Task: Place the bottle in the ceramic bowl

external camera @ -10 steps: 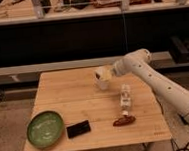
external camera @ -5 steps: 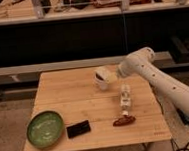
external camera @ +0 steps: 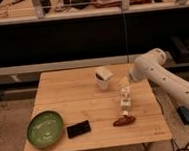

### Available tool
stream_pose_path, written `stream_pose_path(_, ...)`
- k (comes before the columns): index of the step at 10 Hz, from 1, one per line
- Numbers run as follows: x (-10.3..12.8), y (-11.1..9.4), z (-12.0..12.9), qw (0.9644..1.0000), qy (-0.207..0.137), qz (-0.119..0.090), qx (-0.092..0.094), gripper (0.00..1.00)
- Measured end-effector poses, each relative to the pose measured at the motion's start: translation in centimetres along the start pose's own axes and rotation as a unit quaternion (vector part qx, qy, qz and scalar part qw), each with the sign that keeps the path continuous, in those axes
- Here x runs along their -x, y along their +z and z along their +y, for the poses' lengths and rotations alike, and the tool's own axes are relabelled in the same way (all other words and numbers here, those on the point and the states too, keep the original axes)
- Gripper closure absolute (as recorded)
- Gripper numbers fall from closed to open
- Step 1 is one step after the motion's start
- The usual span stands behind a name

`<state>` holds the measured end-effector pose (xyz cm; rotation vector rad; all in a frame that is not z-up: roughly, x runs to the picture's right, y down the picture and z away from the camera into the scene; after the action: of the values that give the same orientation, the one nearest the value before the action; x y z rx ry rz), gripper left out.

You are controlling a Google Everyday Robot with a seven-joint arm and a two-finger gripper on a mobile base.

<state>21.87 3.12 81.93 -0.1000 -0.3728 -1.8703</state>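
Camera view: arm (external camera: 163, 78) extends from right, tool (external camera: 123, 86) at bottle (external camera: 125, 102) top; grip state indiscernible.

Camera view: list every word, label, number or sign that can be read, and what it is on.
None can be read.
Label on the bottle: too blurred.
A mark on the table, near right corner: too small.
The gripper hangs just above the bottle.
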Motion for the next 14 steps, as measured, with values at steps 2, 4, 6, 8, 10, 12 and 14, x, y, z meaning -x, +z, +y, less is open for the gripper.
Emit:
stream_pose_path(2,0.2,0.4,0.0,1.0000,0.004,-0.005,0.003,0.20)
stream_pose_path(4,1.4,2.6,-0.5,0.9993,0.028,-0.025,0.001,0.20)
stream_pose_path(6,2.8,5.8,-1.5,0.9969,0.060,-0.051,-0.005,0.20)
stream_pose_path(8,3.3,7.9,-2.2,0.9952,0.074,-0.063,-0.008,0.20)
stream_pose_path(10,3.8,9.8,-2.6,0.9939,0.080,-0.075,-0.009,0.22)
stream_pose_path(12,4.6,11.6,-3.3,0.9920,0.079,-0.098,-0.007,0.43)
stream_pose_path(14,5.3,12.6,-4.3,0.9906,0.074,-0.115,-0.012,0.61)
